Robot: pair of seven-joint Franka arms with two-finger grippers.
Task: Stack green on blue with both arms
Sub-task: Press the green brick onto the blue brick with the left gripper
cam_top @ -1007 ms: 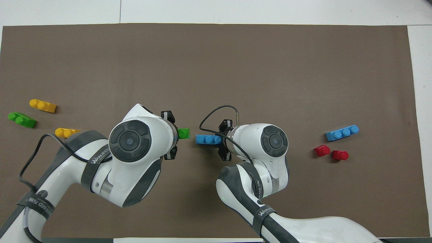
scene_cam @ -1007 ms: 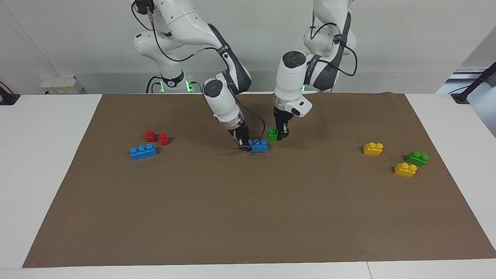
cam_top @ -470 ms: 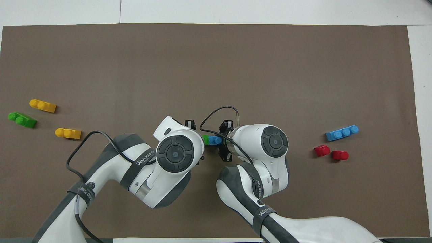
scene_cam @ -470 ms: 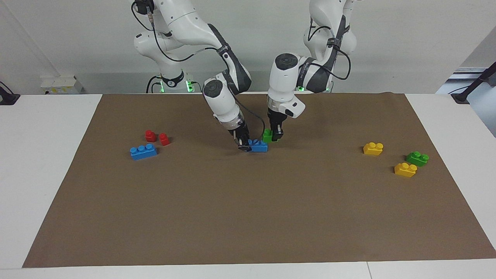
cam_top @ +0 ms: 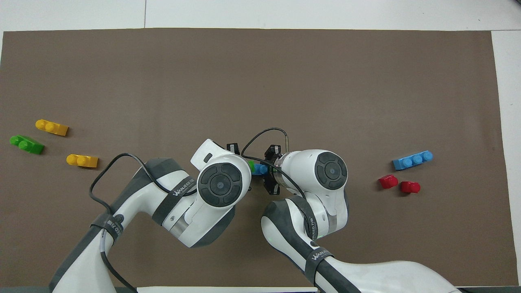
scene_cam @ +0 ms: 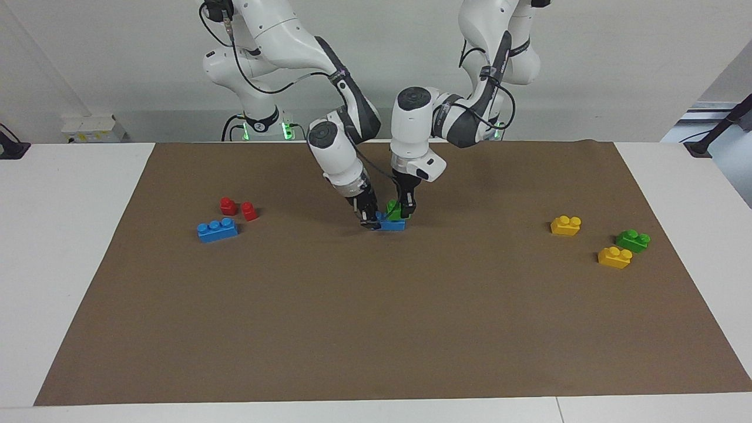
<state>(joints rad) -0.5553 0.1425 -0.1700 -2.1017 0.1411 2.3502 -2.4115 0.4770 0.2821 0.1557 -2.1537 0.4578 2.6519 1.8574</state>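
White table [scene_cam: 70, 247], brown mat [scene_cam: 376, 329] on it; on mat: blue bricks [scene_cam: 217, 230], red bricks [scene_cam: 228, 205], yellow bricks [scene_cam: 566, 225], green brick [scene_cam: 633, 240]

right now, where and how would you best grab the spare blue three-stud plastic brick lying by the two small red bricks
Probably from straight above, fingers closing across the narrow width of the spare blue three-stud plastic brick at its middle stud. It lies flat, studs up, long sides bare. The two small red bricks sit just nearer the robots, apart from it. It lies toward the right arm's end, but the right gripper is shut on the central blue brick.

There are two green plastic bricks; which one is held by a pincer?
The green plastic brick over the blue plastic brick at mid-table, in the left pincer; the other green brick lies free beside yellow bricks.
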